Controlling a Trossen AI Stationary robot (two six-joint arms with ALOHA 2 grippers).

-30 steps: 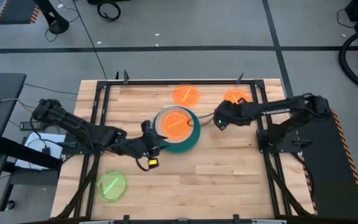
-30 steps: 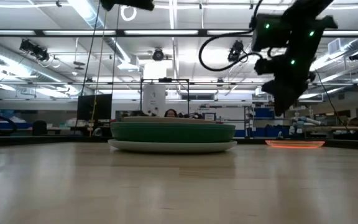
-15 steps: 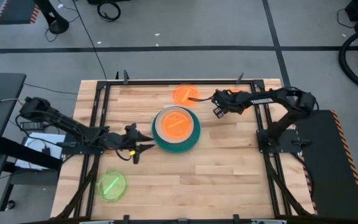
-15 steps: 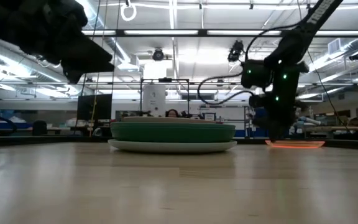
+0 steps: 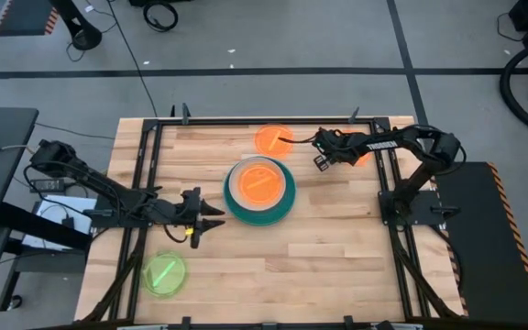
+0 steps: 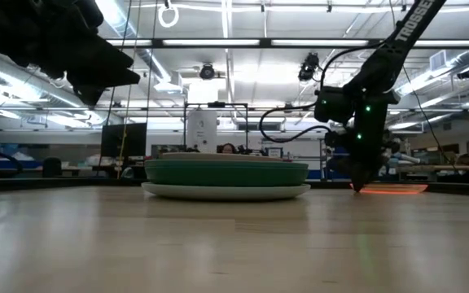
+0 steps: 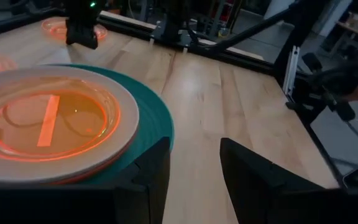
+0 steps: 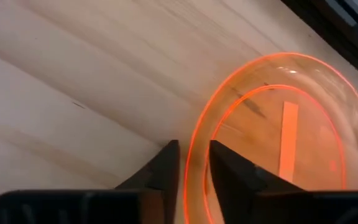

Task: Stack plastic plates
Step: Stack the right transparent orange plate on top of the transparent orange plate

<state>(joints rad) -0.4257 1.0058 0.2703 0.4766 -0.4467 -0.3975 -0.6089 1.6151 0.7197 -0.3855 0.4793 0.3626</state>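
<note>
A stack of plastic plates (image 5: 259, 190) sits mid-table: a small orange plate (image 7: 48, 121) on a beige one (image 7: 126, 112) on a teal one (image 7: 157, 124). In the low view, a dark green plate (image 6: 226, 172) rests on a pale one (image 6: 226, 191). Loose orange plates lie at the far middle (image 5: 274, 139) and far right (image 8: 278, 124). A lime green plate (image 5: 164, 273) lies near left. My left gripper (image 5: 216, 218) is open and empty, left of the stack. My right gripper (image 8: 194, 144) is low, narrowly open, its fingers astride the far-right plate's rim (image 8: 191, 168).
A black frame rail (image 5: 246, 121) runs round the table top, close behind the two loose orange plates. Bare wood lies between the stack and the table's near edge (image 5: 337, 266). The right arm (image 5: 401, 142) reaches across the far right corner.
My left gripper has drawn back from the stack toward the table's left edge. My right gripper has gone from beside the stack toward the far edge and down to the far-right orange plate. The plates have stayed where they were.
</note>
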